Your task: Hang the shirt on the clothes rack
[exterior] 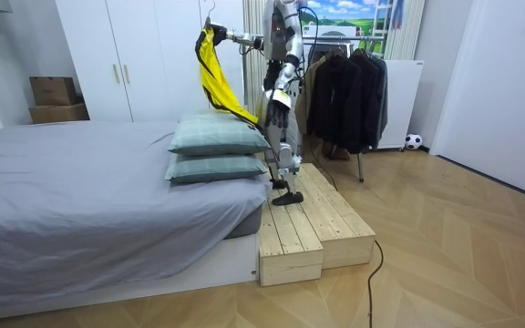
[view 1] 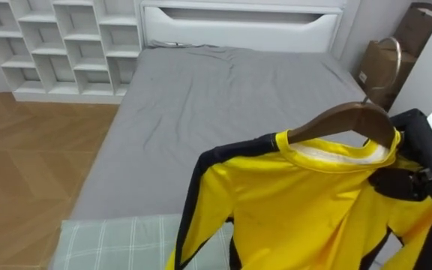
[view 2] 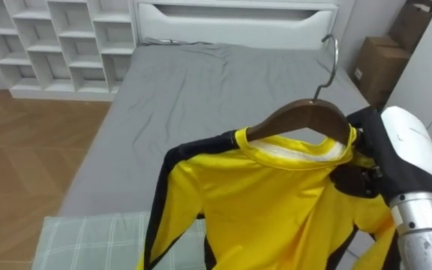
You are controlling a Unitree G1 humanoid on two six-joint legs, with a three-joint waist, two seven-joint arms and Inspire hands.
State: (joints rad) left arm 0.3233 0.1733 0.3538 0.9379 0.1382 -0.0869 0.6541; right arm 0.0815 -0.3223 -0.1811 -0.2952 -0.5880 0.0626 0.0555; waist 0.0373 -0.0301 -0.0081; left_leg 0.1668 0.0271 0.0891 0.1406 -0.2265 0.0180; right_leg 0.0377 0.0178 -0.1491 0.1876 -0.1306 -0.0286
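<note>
The robot stands on a low wooden platform (exterior: 308, 219) at the pillow end of a grey bed (view 1: 201, 97), facing along it. Its right hand (view 1: 397, 182) is clenched on the right end of a wooden hanger (view 1: 351, 120), with cloth under the fingers, and holds it up over the bed. A yellow shirt (view 1: 306, 217) with black trim hangs on that hanger.

The hanger's long axis runs across the eye views, roughly level. Its metal hook (view 1: 392, 56) points up. The shirt's collar is at the top. Its body slants down and back towards the robot, and in the room view its hem reaches the top one of two checked pillows (view 1: 118, 240).

The left hand (exterior: 273, 116) is moving at the robot's side, and it is open.

Beyond the shirt lies open grey bed up to the white board (view 1: 238, 30) at the far end. The bed's left edge meets wood floor (view 1: 28, 165), with white shelves (view 1: 58, 45) behind. On the right stands a cardboard box (view 1: 381, 64), whose small label is too small to read. A white strip inside the collar shows no legible writing. A rack of dark clothes (exterior: 344, 91) stands behind the robot.
</note>
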